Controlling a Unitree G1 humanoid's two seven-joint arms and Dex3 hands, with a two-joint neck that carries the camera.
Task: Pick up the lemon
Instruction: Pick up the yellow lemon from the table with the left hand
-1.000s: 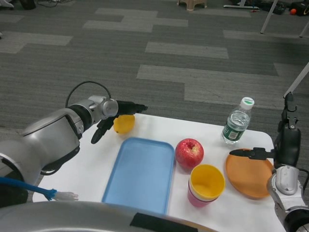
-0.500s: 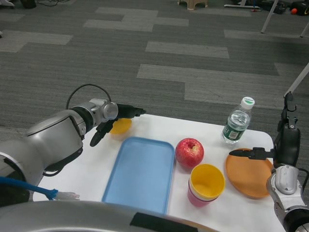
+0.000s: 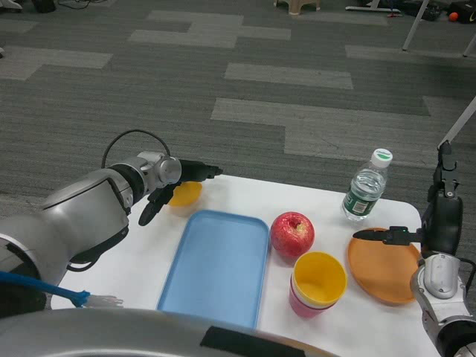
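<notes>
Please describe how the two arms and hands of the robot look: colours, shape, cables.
Both forearms are smooth silver shells. The left hand and right hand are black, with slim fingers. A black cable loops over the left wrist; a blue cable runs below that arm.

The lemon (image 3: 184,195) is covered from above by the left hand (image 3: 176,184), at the far left part of the surface (image 3: 141,260). Just beside it, on the near right, the tray (image 3: 216,268) is placed. Bare surface is seen left of the tray. The apple (image 3: 291,234), cups (image 3: 317,285), bottle (image 3: 365,189) and plate (image 3: 383,268) are crowded on the right, where the right hand (image 3: 401,236) hangs over the plate.
</notes>
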